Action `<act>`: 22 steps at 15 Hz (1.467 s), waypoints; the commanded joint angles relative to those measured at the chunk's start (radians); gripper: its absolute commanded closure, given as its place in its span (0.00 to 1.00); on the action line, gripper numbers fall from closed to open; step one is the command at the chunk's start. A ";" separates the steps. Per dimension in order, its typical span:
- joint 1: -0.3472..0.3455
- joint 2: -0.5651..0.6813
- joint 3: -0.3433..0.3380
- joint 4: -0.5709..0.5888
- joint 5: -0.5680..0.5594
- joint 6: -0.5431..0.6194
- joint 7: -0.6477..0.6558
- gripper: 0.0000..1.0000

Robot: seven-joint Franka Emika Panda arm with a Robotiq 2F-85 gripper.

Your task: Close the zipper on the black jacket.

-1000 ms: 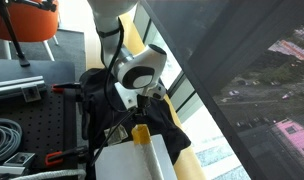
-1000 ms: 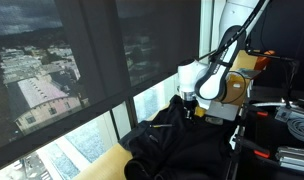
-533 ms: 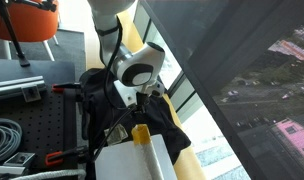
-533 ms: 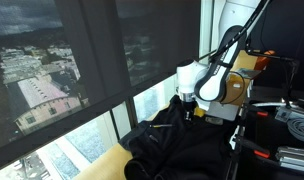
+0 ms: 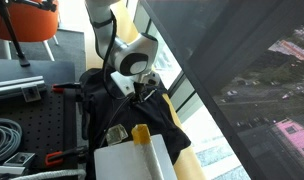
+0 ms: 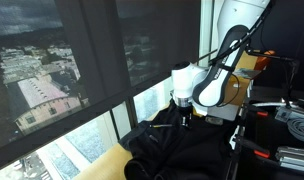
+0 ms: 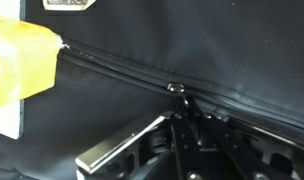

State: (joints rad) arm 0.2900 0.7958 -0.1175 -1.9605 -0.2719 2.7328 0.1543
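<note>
Jacket: black jacket (image 5: 157, 120) lies bunched on ledge by window, just under the arm; seen in both exterior views.
Zipper: track runs diag. across wrist view; zipper pull (image 7: 175, 88) sits approx. mid-track.
Gripper: gripper (image 7: 182, 108) is down on the fabric, jaws look pinched nearly together on the pull tab, nothing else held.
Nearby: yellow block (image 7: 17, 65) at 1 end of track, apart from pull.
Progress: judged partway; 1 stretch looks joined, rest of track left to run, exact split hard to tell.
</note>
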 commanded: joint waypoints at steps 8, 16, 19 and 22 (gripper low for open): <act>0.112 0.020 0.061 0.151 0.000 -0.120 0.016 0.98; 0.148 0.052 0.125 0.242 0.000 -0.191 0.012 0.98; 0.161 0.076 0.152 0.279 0.007 -0.200 0.002 0.98; 0.164 0.105 0.185 0.322 0.022 -0.218 -0.012 0.98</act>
State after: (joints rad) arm 0.4487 0.8611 0.0290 -1.7179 -0.2711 2.5555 0.1553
